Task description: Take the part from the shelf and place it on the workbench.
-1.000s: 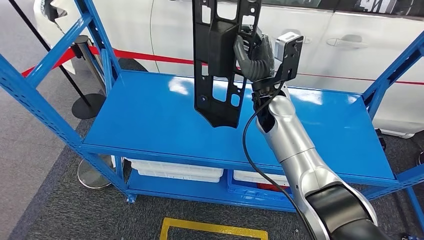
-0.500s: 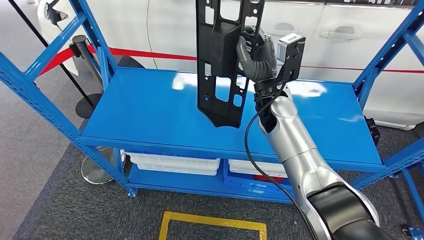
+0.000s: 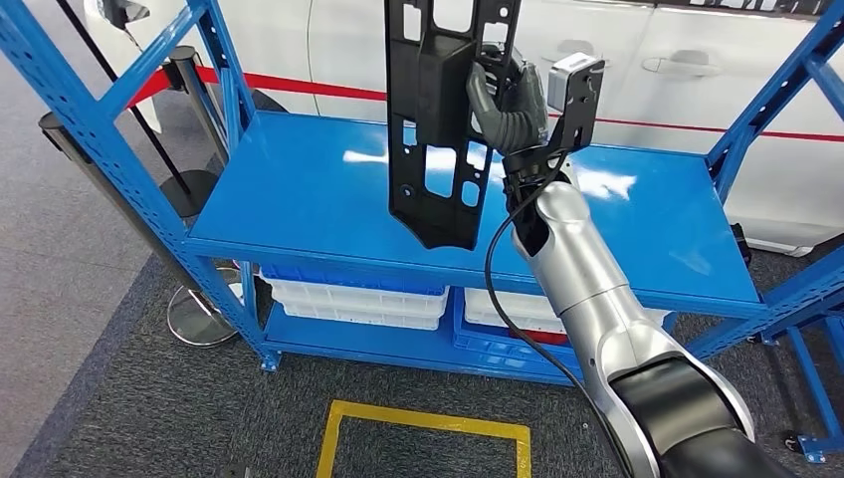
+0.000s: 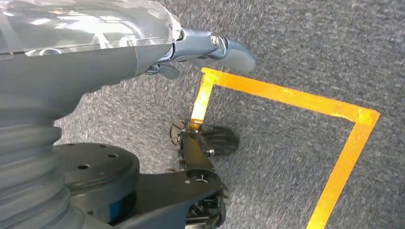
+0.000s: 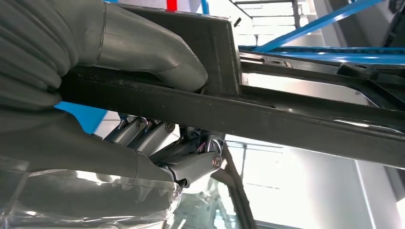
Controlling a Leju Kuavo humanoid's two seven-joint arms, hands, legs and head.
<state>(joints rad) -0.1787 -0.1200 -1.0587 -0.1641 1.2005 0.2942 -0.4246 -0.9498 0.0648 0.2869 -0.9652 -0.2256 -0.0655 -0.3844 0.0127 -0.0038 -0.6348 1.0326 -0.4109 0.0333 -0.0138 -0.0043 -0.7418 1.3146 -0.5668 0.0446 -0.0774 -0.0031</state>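
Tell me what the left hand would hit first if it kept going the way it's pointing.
Probably the grey carpet: the left hand hangs open, pointing down near the yellow tape. Depth is unclear, but nothing seems to lie between.

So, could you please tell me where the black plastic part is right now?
In the head view, the long black perforated plastic part hangs upright in the right robot hand, raised above the middle of the blue metal shelf.

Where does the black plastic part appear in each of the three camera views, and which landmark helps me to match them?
Head view: the black part hangs upright at top centre, gripped by the right hand above the blue shelf.
Right wrist view: the part crosses the picture as dark bars, with the thumb pressed on it.
Left wrist view: not in it.
Shared landmark: the right hand on the part.
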